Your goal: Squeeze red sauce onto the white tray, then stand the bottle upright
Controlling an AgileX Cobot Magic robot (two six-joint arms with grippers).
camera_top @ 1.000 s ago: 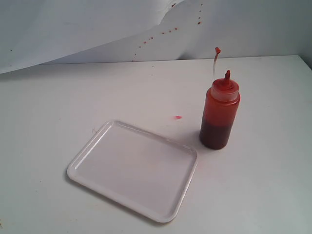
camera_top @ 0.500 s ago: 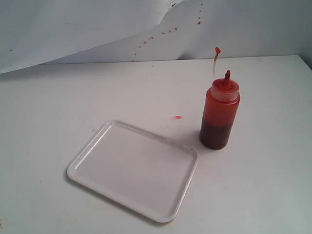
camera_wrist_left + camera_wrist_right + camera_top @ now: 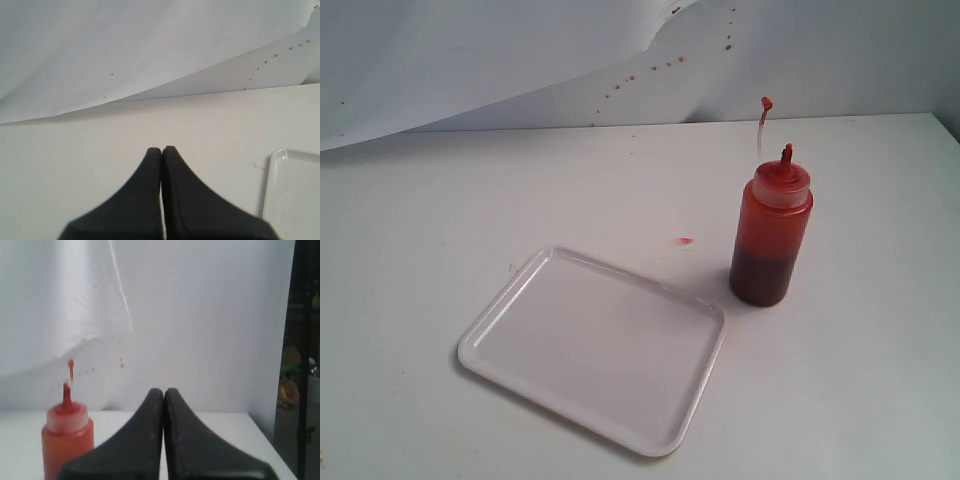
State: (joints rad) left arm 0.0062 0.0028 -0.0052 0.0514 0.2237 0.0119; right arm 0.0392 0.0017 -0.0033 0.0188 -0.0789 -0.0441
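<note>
A matte white tabletop (image 3: 420, 200) runs back to a creased white paper backdrop (image 3: 500, 60) dotted with small red specks (image 3: 668, 64). A faint pink smear (image 3: 686, 241) marks the table. The flat, glossy white tray (image 3: 590, 345) with rounded corners lies toward the front. The translucent red-orange squeeze bottle (image 3: 770, 240) stands upright just beside its far right corner, apart from it. The black left claw (image 3: 162, 150) and black right claw (image 3: 164, 391) are each pressed fully closed, gripping nothing.

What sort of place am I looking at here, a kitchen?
More likely a lab test bench: a plain white table, a red-specked white backdrop sheet, and only a bottle and white tray set out.
</note>
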